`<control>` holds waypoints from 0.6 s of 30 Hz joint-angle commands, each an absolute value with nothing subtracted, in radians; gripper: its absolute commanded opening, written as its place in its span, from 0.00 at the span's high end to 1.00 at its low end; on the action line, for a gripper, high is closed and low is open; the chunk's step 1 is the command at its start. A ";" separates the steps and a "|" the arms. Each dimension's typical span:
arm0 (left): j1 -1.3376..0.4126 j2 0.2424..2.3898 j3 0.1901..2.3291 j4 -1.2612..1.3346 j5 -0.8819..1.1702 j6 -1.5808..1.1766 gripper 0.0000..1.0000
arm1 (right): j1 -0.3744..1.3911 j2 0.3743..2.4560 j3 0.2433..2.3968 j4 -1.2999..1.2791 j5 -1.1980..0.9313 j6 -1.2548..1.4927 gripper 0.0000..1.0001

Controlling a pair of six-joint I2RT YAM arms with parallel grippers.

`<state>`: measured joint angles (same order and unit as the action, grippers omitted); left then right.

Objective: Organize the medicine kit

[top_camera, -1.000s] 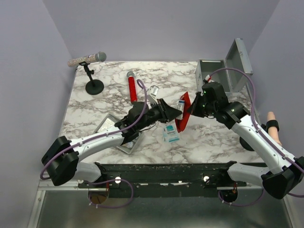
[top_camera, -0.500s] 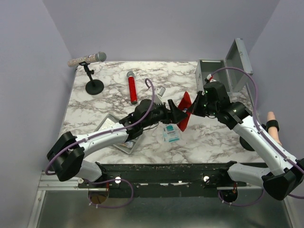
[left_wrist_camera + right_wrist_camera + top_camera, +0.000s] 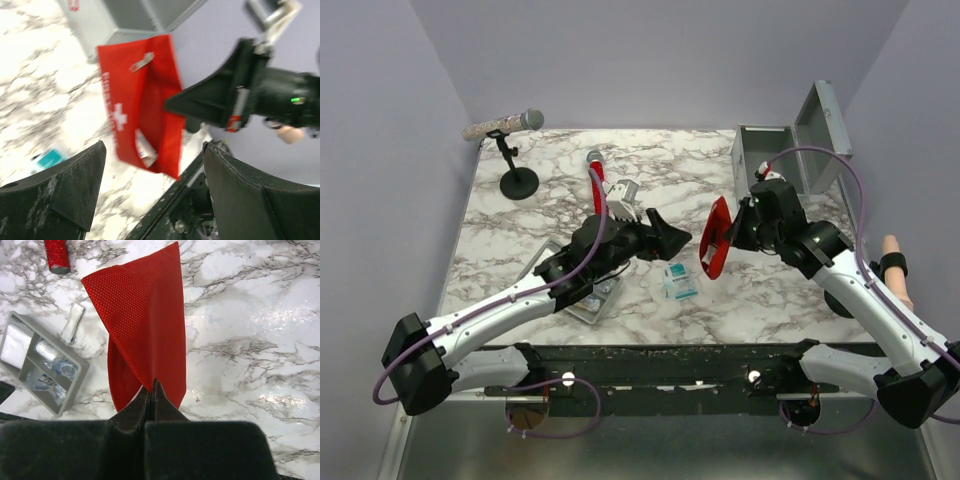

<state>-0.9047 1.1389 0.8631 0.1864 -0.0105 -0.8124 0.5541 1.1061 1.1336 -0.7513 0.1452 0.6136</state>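
Overhead and wrist views, as I saw them from the console

(a) The medicine kit [image 3: 760, 165] stood at the far right corner of the marble table [image 3: 770, 290], with its hinged lid [image 3: 825, 120] swung up and back and its inside open to the overhead camera.

(b) Just nearer the arm bases than the kit and slightly to its left, my right gripper [image 3: 732, 232] was pinching the edge of a red pouch [image 3: 714, 240]. In the right wrist view the fingertips [image 3: 145, 400] met on the fabric with no gap. The pouch hung above the table rather than lying on it. The left wrist view showed a white cross and lettering on its face and a small metal tab near its top.

(c) Farther left of the kit, my left gripper [image 3: 670, 238] faced the pouch with its fingers [image 3: 75, 185] spread wide, holding nothing and apart from the fabric.

(d) A teal-and-white packet [image 3: 679, 281] lay flat, left of the kit and nearer the bases, below the gap between the two grippers.

(e) A shallow grey tray [image 3: 582, 295] sat well left of the kit, partly under my left forearm. Its compartments held small wrapped items.

(f) A red cylinder [image 3: 597, 180] lay left of the kit, about level with it.

(g) A microphone [image 3: 505, 125] on a stand stood at the corner farthest left of the kit
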 commanded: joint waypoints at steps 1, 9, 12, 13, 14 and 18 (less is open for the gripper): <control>-0.897 1.159 0.798 0.013 -0.117 -0.782 0.13 | 0.548 1.075 1.106 -0.767 0.196 0.552 0.99; -0.897 1.426 0.893 -0.219 -0.138 -0.762 0.10 | 0.548 1.032 0.996 -0.808 0.302 0.483 0.99; -0.897 1.515 0.932 -0.232 -0.130 -0.758 0.09 | 0.548 1.014 0.962 -0.804 0.299 0.494 0.99; -0.899 1.549 0.958 -0.250 -0.130 -0.759 0.09 | 0.548 1.008 0.954 -0.805 0.301 0.495 0.99; -0.900 1.586 0.980 -0.268 -0.132 -0.758 0.09 | 0.548 1.002 0.953 -0.805 0.304 0.499 0.99; -0.914 1.680 1.041 -0.298 -0.156 -0.756 0.08 | 0.548 0.989 0.953 -0.811 0.327 0.486 0.99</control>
